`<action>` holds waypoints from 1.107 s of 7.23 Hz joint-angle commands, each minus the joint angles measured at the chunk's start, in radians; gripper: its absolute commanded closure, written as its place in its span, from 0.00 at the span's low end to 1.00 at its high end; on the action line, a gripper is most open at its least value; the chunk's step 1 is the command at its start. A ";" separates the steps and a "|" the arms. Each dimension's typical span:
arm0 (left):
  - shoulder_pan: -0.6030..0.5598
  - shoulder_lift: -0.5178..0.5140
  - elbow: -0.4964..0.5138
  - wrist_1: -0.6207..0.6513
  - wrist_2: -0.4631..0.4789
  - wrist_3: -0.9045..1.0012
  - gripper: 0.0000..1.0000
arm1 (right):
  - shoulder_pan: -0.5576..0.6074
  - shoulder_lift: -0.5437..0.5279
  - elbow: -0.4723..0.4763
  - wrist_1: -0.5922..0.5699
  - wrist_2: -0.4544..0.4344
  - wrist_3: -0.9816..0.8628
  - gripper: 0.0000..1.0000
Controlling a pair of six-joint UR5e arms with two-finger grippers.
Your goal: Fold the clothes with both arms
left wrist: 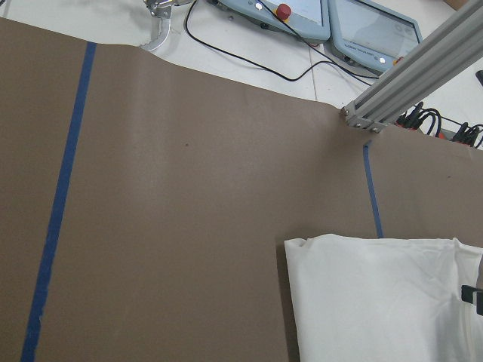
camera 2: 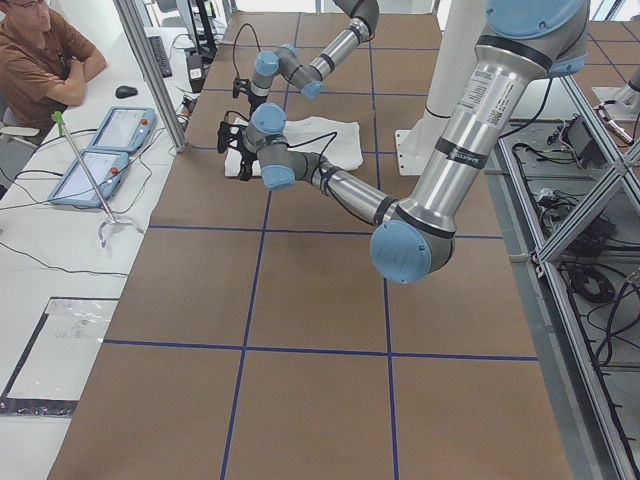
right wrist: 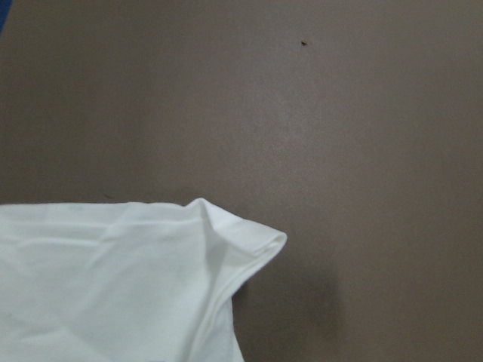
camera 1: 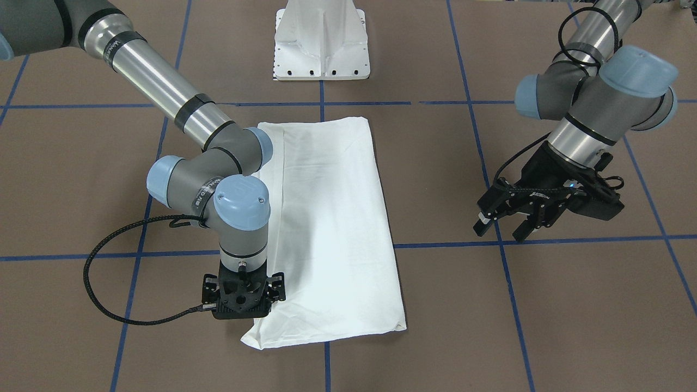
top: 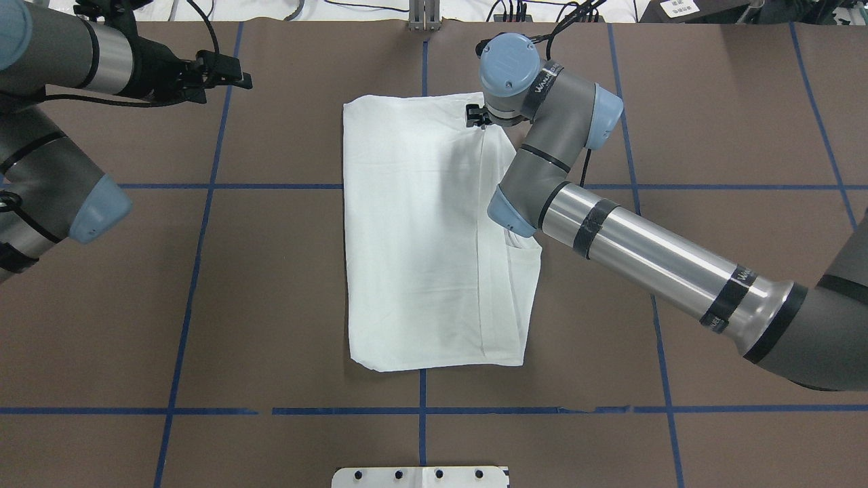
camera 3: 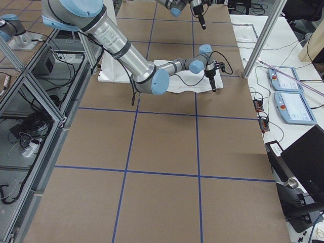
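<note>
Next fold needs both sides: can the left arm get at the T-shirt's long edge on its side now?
Probably yes. The left gripper hangs open over bare table beside that edge of the white T-shirt; nothing lies between. The right arm sits at the opposite edge.

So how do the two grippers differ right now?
The right gripper points down at a slant over a corner of the white shirt; the left gripper hangs tilted over bare table, well away from it. The left's jaws stand open; so do the right's. Both are black two-finger grippers.
</note>
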 commanded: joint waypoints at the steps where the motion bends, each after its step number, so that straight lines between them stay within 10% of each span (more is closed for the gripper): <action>1: 0.002 0.000 0.000 0.000 0.000 0.000 0.00 | 0.000 -0.002 0.000 -0.001 0.000 -0.006 0.00; 8: 0.002 -0.011 0.009 0.002 0.000 0.000 0.00 | 0.078 -0.086 0.044 -0.001 0.058 -0.149 0.00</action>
